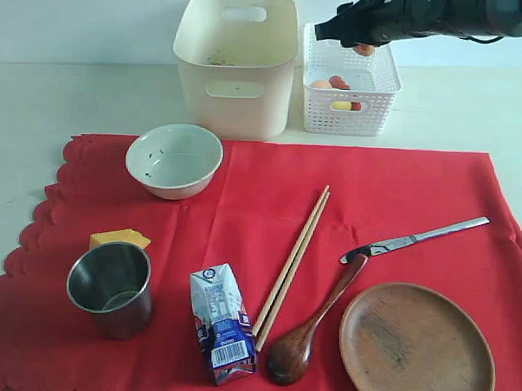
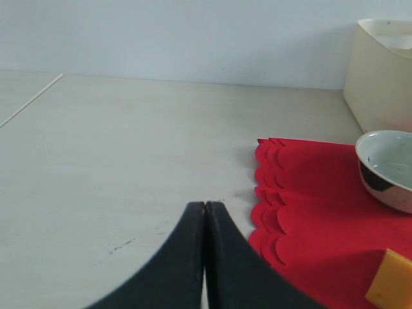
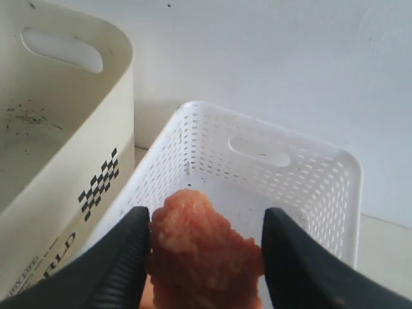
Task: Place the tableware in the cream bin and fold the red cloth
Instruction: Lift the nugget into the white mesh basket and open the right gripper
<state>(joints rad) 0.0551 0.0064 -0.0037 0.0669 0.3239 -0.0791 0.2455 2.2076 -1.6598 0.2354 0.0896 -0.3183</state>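
The red cloth [image 1: 243, 203] lies flat on the table. On it are a white speckled bowl [image 1: 173, 160], steel cup [image 1: 110, 288], wooden chopsticks [image 1: 293, 257], steel knife [image 1: 415, 239], dark wooden spoon [image 1: 307, 332] and brown wooden plate [image 1: 417, 345]. Behind the cloth stands the cream bin [image 1: 236, 64], with no tableware showing inside. My right gripper [image 3: 206, 219] hangs above the white lattice basket [image 3: 296, 174], shut on an orange-brown food piece [image 3: 203, 251]. My left gripper [image 2: 205, 206] is shut and holds nothing. It hangs well up over bare table, beside the cloth's scalloped edge [image 2: 267, 212].
A milk carton [image 1: 223, 322] and a yellow block [image 1: 120, 238] also lie on the cloth. The lattice basket [image 1: 347, 113] stands right of the cream bin and holds several food items. A pale wall runs behind both containers.
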